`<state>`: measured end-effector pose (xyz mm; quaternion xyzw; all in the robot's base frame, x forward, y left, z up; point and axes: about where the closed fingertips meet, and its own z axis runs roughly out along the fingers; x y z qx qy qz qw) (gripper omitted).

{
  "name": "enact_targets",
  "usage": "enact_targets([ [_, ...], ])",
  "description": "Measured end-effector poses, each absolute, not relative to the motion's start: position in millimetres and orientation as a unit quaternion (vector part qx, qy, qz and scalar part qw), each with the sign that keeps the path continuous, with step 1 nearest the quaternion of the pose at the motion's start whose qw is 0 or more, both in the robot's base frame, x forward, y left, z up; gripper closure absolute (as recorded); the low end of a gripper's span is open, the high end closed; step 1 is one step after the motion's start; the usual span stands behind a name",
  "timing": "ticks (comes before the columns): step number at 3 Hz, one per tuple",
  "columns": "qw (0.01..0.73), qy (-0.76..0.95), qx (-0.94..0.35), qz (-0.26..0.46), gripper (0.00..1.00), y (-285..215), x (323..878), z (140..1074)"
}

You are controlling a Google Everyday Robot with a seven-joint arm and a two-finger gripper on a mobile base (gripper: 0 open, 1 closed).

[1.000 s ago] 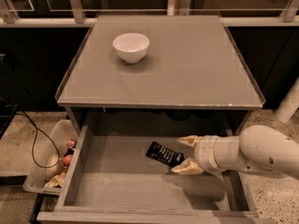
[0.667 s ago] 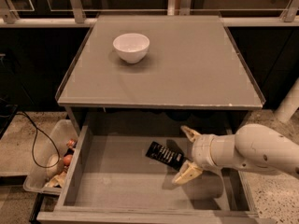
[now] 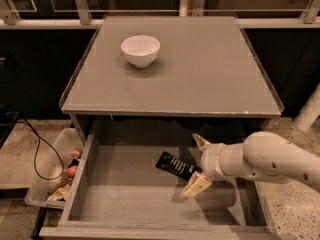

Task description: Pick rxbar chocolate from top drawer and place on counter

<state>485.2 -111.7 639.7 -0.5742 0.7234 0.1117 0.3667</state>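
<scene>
With gripper [image 3: 196, 165] fingers [image 3: 196, 185] apart astride the 3 o'clock end of the rxbar chocolate [image 3: 174, 164] in the top drawer [image 3: 125, 194], centre on the wrapper, then close squarely before lifting.

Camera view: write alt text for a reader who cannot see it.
A white robot arm's two-finger gripper sits inside the open, shallow grey top drawer, fingers open around the right end of the flat black rxbar chocolate. A round white bowl stands on the matte grey counter above; a clear plastic bin sits left of the drawer.
</scene>
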Motion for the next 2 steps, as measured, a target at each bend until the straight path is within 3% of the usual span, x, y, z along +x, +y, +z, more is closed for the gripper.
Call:
enact_targets([
  [2,0.345,0.742,-0.558,0.138,0.0,-99,492,611],
])
